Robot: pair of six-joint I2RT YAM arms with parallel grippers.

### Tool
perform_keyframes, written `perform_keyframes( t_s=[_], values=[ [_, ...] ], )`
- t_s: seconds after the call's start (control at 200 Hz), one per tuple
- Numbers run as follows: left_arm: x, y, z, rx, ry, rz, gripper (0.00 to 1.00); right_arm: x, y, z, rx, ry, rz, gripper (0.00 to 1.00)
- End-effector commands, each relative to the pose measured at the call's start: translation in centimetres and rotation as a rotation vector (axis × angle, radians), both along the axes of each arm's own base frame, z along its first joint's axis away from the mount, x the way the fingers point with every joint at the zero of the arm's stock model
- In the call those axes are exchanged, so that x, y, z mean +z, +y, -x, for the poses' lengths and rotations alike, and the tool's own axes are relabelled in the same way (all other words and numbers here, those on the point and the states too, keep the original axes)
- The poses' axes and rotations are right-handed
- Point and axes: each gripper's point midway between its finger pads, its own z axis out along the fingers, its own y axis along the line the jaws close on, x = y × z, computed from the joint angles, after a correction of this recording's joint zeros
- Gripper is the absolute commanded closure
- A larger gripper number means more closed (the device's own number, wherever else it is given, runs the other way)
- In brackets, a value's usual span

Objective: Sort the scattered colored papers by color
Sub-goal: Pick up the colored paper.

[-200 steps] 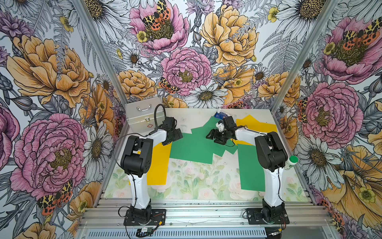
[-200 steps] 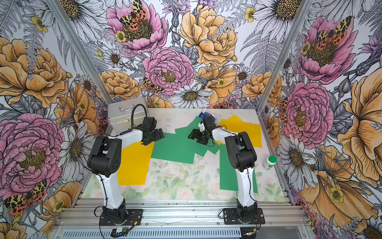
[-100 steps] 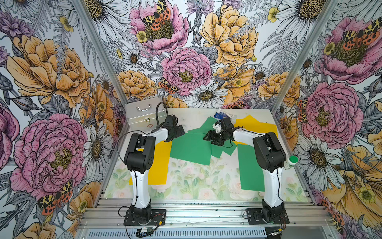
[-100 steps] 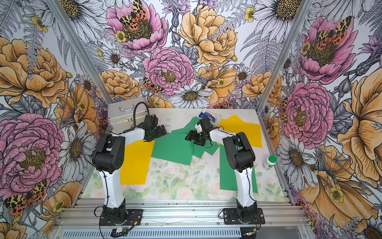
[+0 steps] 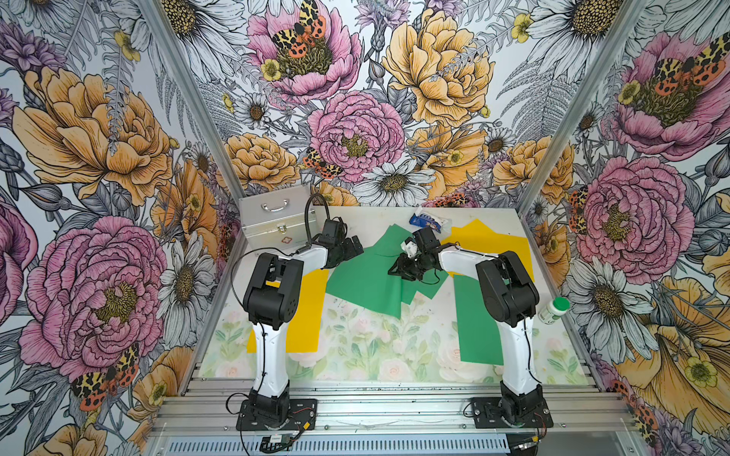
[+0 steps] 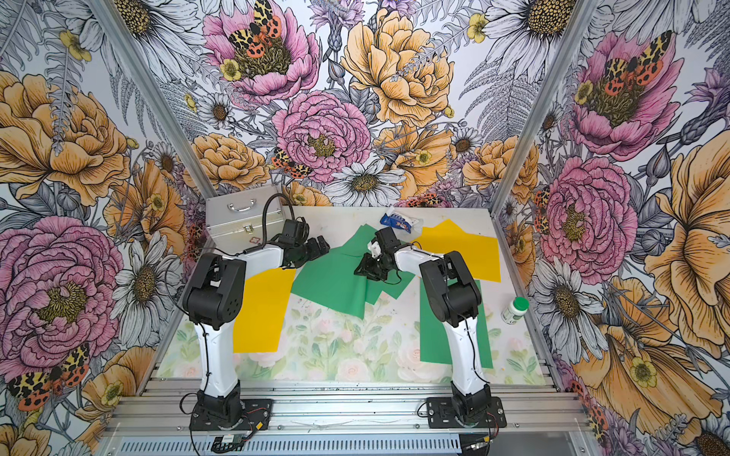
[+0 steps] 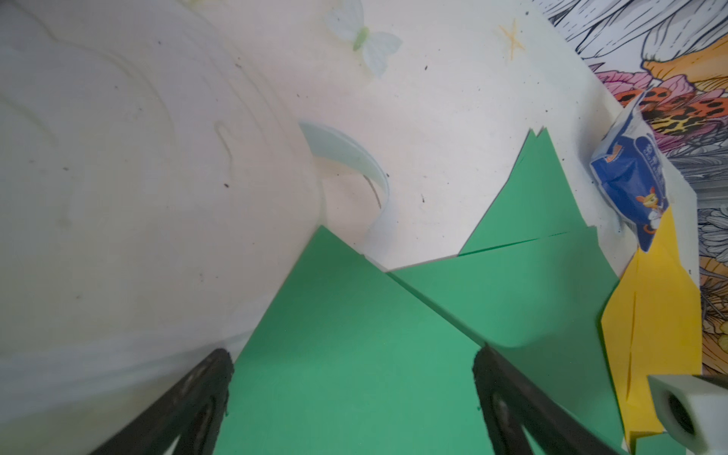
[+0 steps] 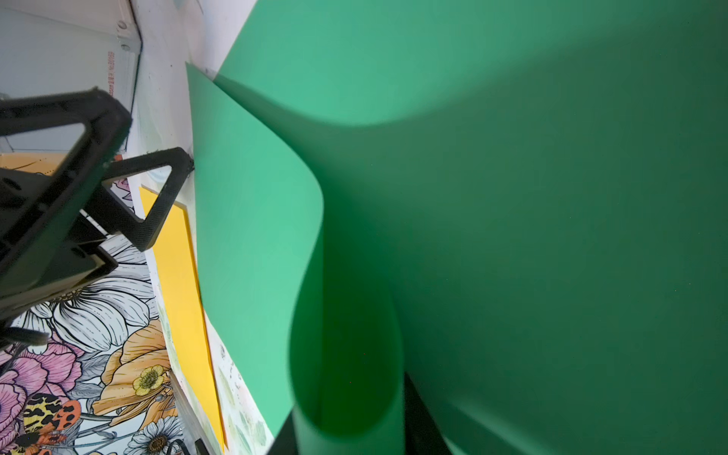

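Right arm stretches low forward, right pincer pinching buckled green sheet.

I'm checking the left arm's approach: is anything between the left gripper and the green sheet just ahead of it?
Nothing visible. The left gripper is open, and only the bare green sheet lies between and ahead of its fingers; the blue-and-white packet lies well beyond it.

No legible text. Blue-white packet: print too blurred. Silver case: small red mark, unreadable.
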Motion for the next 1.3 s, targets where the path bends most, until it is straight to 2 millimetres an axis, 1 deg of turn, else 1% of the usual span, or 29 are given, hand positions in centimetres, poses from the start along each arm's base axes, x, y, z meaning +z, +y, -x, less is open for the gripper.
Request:
perform_keyframes(
  t_s=[0.0,0.03,0.085,0.175,0.26,0.285,0.3,0.31,0.32,0.375,0.42,0.48,0.575,0.626,0.691,0.751,0.816,0.976,1.081,1.186,1.296],
  values=[
    [-1.6,-0.4,1.8,-0.015,0.104,0.043,0.02,1.9,-0.7,0.5,-0.004,-0.001,-0.006,0.69],
    [-0.8,-0.5,1.7,-0.015,0.093,0.054,0.02,2.8,-0.7,0.3,-0.004,-0.018,-0.021,0.69],
    [1.2,-0.3,1.6,-0.011,0.059,0.071,0.02,4.4,-0.7,0.0,-0.005,-0.046,-0.042,0.70],
    [5.1,-0.2,1.8,-0.005,-0.005,0.103,0.02,6.7,-1.0,-0.6,-0.020,-0.093,-0.070,0.72],
    [8.3,0.0,2.4,0.006,-0.059,0.127,0.02,8.3,-1.2,-1.2,-0.033,-0.120,-0.100,0.74],
    [8.9,0.0,2.7,0.008,-0.068,0.131,0.02,8.6,-1.2,-1.3,-0.033,-0.125,-0.107,0.74],
    [8.7,0.1,2.9,0.010,-0.063,0.132,0.02,8.8,-1.2,-1.3,-0.036,-0.128,-0.110,0.74],
    [10.2,0.1,3.1,0.010,-0.090,0.143,0.02,8.9,-1.2,-1.4,-0.037,-0.129,-0.111,0.74],
    [10.7,0.1,3.2,0.012,-0.098,0.149,0.02,9.0,-1.2,-1.4,-0.039,-0.131,-0.113,0.74],
    [11.7,0.1,4.2,0.025,-0.104,0.170,0.02,9.4,-1.3,-1.7,-0.050,-0.138,-0.119,0.74],
    [11.9,-0.1,5.3,0.043,-0.094,0.193,0.02,9.6,-1.4,-1.9,-0.060,-0.144,-0.122,0.75],
    [11.9,-1.1,7.0,0.045,-0.086,0.242,0.02,10.1,-1.6,-2.3,-0.078,-0.156,-0.130,0.75],
    [10.8,-2.9,9.7,0.064,-0.055,0.348,0.02,10.9,-2.0,-3.0,-0.116,-0.188,-0.143,0.77],
    [9.9,-3.3,10.8,0.088,-0.036,0.399,0.02,11.3,-2.2,-3.5,-0.131,-0.205,-0.151,0.77],
    [9.1,-4.2,12.0,0.101,-0.032,0.447,0.02,11.9,-2.3,-3.9,-0.146,-0.222,-0.157,0.78],
    [8.6,-4.8,13.1,0.097,-0.019,0.450,0.02,12.3,-2.4,-4.3,-0.156,-0.235,-0.161,0.78],
    [8.7,-5.4,13.9,0.090,-0.028,0.458,0.02,12.6,-2.6,-4.5,-0.167,-0.246,-0.161,0.79],
    [9.6,-6.9,15.2,0.085,-0.029,0.512,0.02,12.8,-3.0,-4.7,-0.198,-0.260,-0.171,0.79],
    [9.0,-7.2,15.6,0.117,-0.012,0.549,0.02,12.7,-3.0,-4.6,-0.208,-0.257,-0.184,0.79],
    [8.2,-7.3,15.4,0.156,-0.007,0.614,0.02,12.9,-3.2,-4.5,-0.225,-0.263,-0.195,0.80],
    [7.9,-8.4,15.1,0.154,0.009,0.698,0.02,13.3,-3.3,-4.6,-0.242,-0.274,-0.222,0.80]
  ],
)
